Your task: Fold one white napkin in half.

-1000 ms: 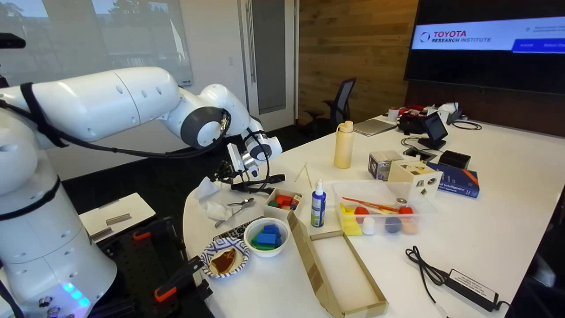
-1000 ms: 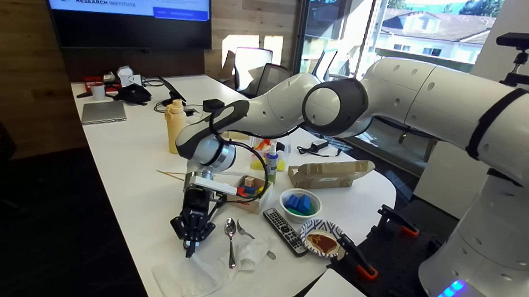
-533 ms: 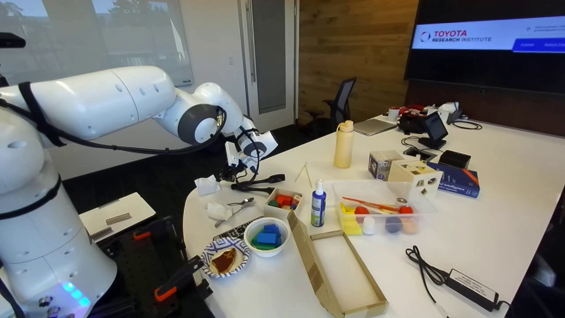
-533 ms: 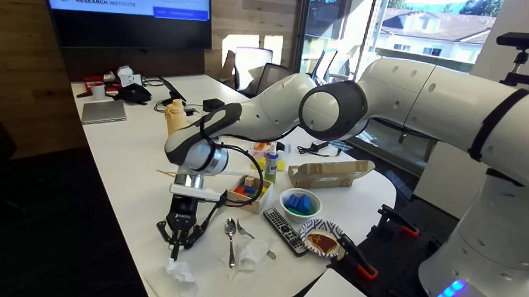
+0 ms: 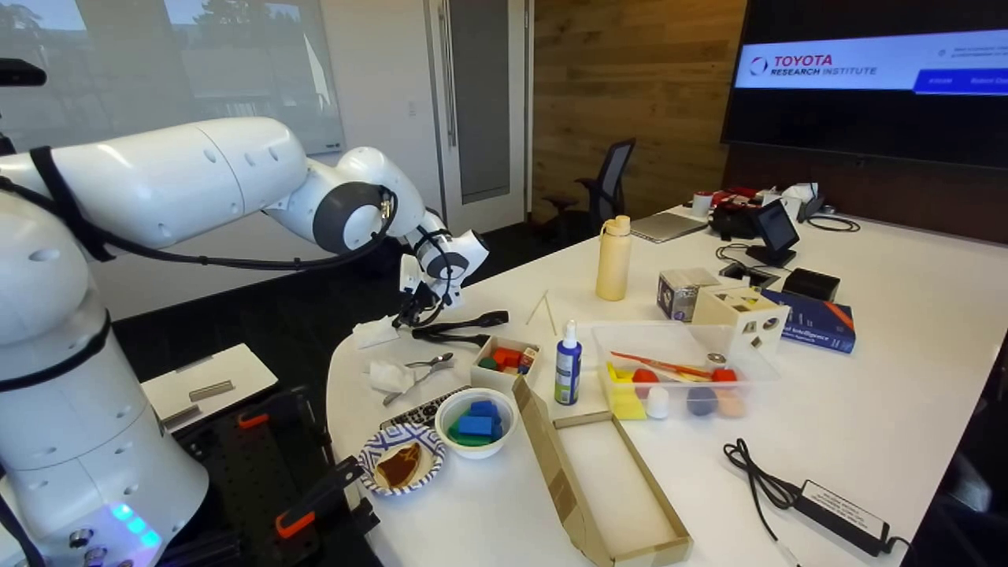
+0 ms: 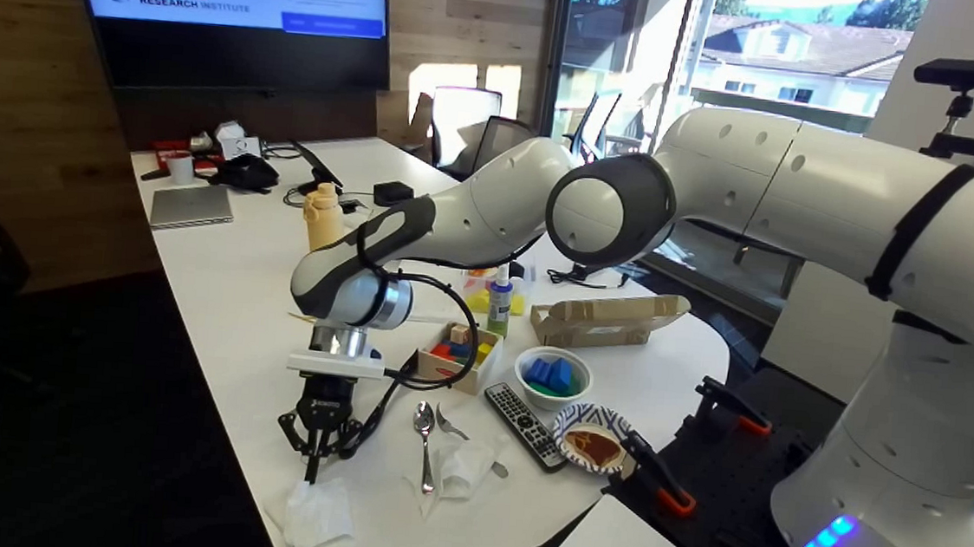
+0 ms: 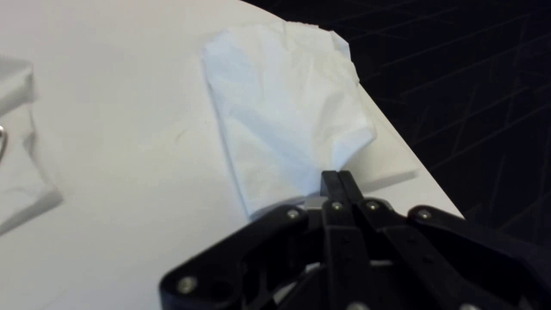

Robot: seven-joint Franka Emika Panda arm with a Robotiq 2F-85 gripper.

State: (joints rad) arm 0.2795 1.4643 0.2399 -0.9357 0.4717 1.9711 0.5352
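The thin white napkin (image 7: pixel 275 103) lies by the table's edge. Its upper layer is wrinkled and laps over a flatter layer that shows at the right in the wrist view. It shows in both exterior views (image 5: pixel 373 332) (image 6: pixel 318 517). My gripper (image 7: pixel 337 173) is shut, and the upper layer gathers into creases at its fingertips, so it pinches that part. In an exterior view the gripper (image 6: pixel 312 477) points down at the napkin's far edge, low over the table. The exact pinched edge is hidden behind the fingers.
A second, crumpled white napkin (image 6: pixel 465 467) lies beside a spoon (image 6: pixel 423 442) and a fork (image 6: pixel 451 424). Black tongs (image 5: pixel 465 324) lie close beside the gripper. A remote (image 6: pixel 525 424), a bowl of blocks (image 6: pixel 579 392), a paper plate (image 6: pixel 571 415) and a block box (image 6: pixel 478 381) stand nearby.
In an exterior view my gripper has moved left and slightly down, carrying the pinched part. The napkin was spread and partly raised; now it lies lower and more compact, lapped over itself.
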